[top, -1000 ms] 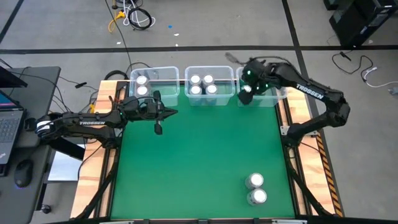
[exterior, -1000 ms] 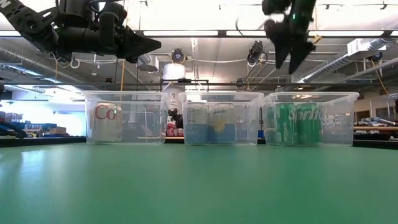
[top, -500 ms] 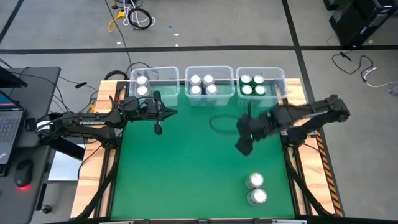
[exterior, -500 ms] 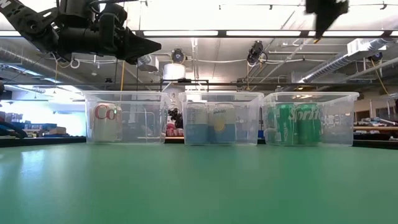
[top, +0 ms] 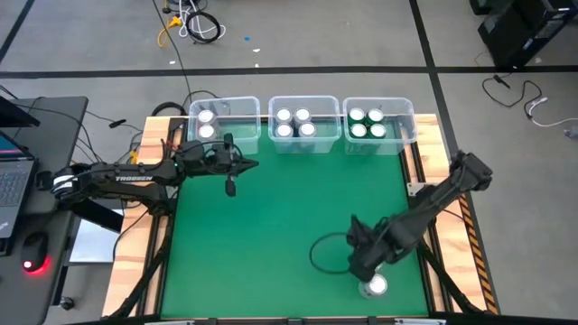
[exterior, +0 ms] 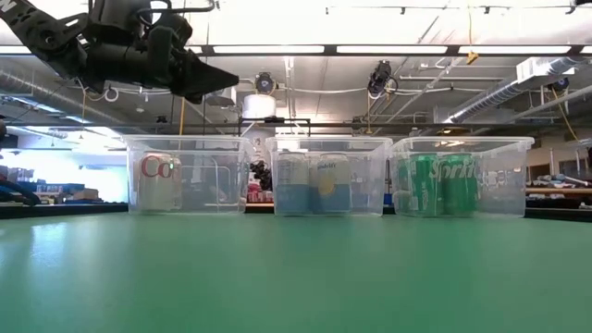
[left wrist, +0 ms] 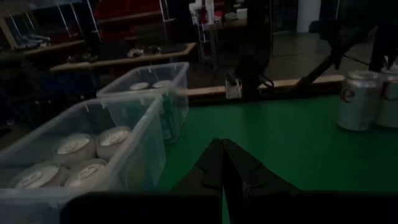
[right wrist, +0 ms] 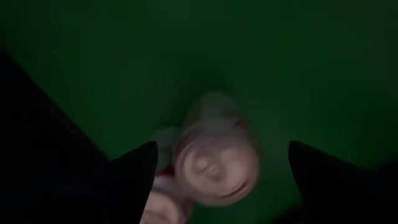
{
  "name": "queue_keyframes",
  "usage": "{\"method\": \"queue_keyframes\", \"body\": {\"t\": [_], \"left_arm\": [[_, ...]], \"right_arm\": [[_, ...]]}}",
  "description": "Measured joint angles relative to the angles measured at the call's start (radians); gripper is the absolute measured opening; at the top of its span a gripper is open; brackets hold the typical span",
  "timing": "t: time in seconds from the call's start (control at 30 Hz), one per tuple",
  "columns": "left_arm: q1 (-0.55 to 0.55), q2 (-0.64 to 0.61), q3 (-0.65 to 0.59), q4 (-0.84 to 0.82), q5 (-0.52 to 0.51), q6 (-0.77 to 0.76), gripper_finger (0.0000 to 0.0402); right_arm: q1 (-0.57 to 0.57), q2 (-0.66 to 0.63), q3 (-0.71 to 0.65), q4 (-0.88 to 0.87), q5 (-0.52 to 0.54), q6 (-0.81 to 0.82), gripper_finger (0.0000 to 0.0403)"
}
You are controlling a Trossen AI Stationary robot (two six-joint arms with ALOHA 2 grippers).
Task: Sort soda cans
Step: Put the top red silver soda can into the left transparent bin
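Two soda cans are left loose on the green table [top: 271,235], close together near its front right edge; one [top: 374,286] shows its silver top in the high view, the other is hidden under the right claw [top: 366,264]. A second ago we had that claw up at the right-hand bin [top: 379,125]; it has since swung across the table and now hangs directly over the loose pair. We read that as one delivery finished and the next pick starting.

From the right wrist view, the nearer can [right wrist: 216,162] sits between our two dark fingers [right wrist: 134,177], which stand wide apart and hold nothing. The second can is partly visible just beside it. The right arm reaches low and forward from its base at the table's right edge, the wrist pointing straight down.

Our left claw [top: 229,187] hangs above the table just in front of the left bin [top: 224,119], fingers pressed together and empty, the arm stretched in from the left side. It has dipped only slightly over the last second.

Ten cans seem sorted: two in the left bin, four in the middle bin [top: 303,124], four green ones in the right bin. The loose cans look silver with red marking, so we judge they belong in the left bin.
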Motion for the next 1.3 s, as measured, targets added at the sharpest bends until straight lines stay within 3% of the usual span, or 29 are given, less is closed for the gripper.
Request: {"method": "queue_keyframes", "body": {"t": [0.23, 0.63, 0.87, 0.97, 1.13, 1.3], "left_arm": [[0.0, 0.0, 0.0, -0.014, 0.0, -0.004, 0.0002], [0.0, 0.0, 0.0, -0.016, -0.006, -0.003, 0.0002], [0.0, 0.0, 0.0, -0.025, -0.006, -0.003, 0.0002], [0.0, 0.0, 0.0, -0.026, -0.006, -0.003, 0.0002], [0.0, 0.0, 0.0, -0.025, -0.007, -0.01, 0.0002], [0.0, -0.016, 0.0, -0.03, -0.01, -0.054, 0.0002]], "right_arm": [[0.041, 0.068, 0.0, 0.044, -0.112, -0.013, 0.0351], [0.041, 0.071, -0.008, -0.001, -0.049, -0.039, 0.0351], [0.041, 0.07, -0.11, 0.111, -0.077, -0.055, 0.0349], [0.035, 0.07, -0.136, 0.125, -0.104, -0.056, 0.0339], [0.012, 0.069, -0.151, 0.129, -0.156, -0.095, 0.0289], [-0.08, 0.071, -0.137, 0.107, -0.152, -0.239, 0.0289]]}}
